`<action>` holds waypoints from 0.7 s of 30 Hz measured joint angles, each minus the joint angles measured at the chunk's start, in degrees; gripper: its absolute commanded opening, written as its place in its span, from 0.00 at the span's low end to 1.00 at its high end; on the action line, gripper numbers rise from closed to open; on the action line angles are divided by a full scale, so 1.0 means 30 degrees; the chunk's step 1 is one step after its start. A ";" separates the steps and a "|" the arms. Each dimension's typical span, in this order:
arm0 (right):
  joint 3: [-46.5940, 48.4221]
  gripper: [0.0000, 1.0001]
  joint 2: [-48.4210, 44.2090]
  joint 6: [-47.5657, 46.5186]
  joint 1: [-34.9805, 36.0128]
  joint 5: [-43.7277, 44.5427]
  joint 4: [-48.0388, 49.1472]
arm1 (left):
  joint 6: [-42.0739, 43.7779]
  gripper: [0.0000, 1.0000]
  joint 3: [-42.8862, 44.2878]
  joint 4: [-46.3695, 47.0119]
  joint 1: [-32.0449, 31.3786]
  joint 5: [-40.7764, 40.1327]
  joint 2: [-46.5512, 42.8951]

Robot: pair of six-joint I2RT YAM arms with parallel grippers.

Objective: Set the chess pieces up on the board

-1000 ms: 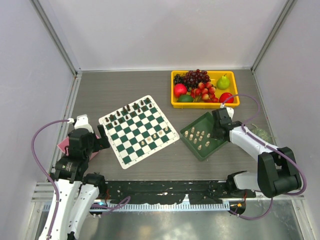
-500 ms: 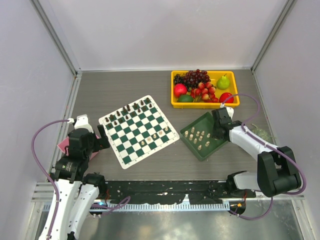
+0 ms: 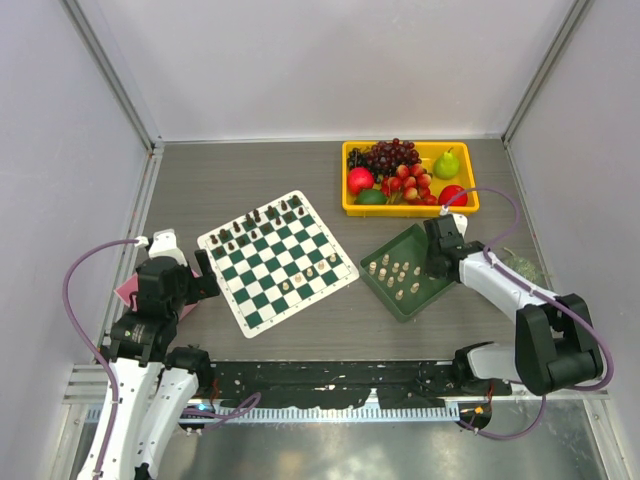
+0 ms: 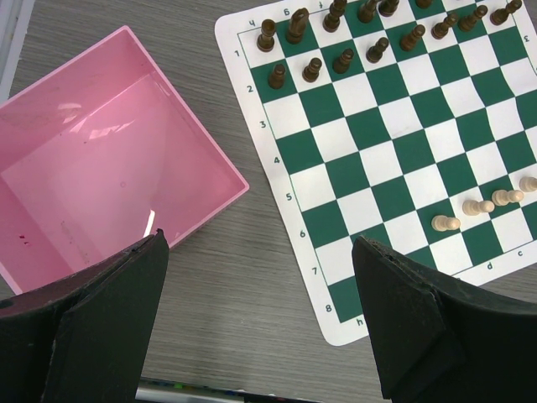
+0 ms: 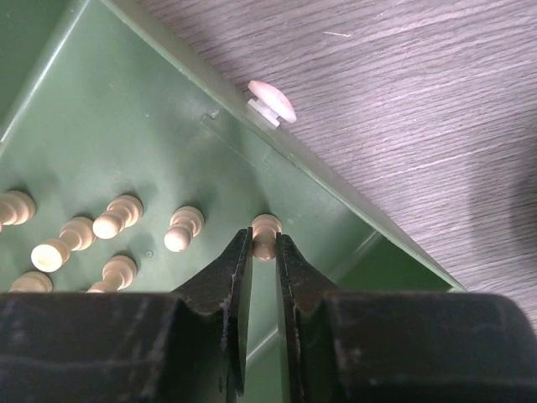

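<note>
Grey wood-grain tabletop, walled by pale panels, carries everything. Well off to the right gripper's left lies the checkered board, which sits just ahead and to the right of the left gripper. A yellow fruit bin stands beyond the right gripper, the dark green tray lies directly beneath it, and a pink box sits beneath the left gripper.

Left jaws stand spread wide and empty. Right jaws, which were narrowing a second ago, are now pressed onto a cream pawn by the tray's wall, while the arm has held its place. That likely means the pick is made.

Other cream pieces wait to the left of the fingertips. A few cream pieces already stand on the board, and dark pieces fill its far rows.
</note>
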 measured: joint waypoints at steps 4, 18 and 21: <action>0.0015 0.13 -0.0641 -0.0189 0.0000 -0.0379 -0.0117 | 0.0000 0.99 0.0000 0.0000 0.0000 0.0000 0.0000; 0.3067 0.11 -0.4444 -0.0168 0.3512 -0.1013 -0.1479 | 0.0000 0.99 0.0000 0.0000 0.0000 0.0000 0.0000; 0.4787 0.12 -0.3854 0.0080 0.6798 -0.0481 -0.1501 | 0.0000 0.99 0.0000 0.0000 0.0000 0.0000 -0.0007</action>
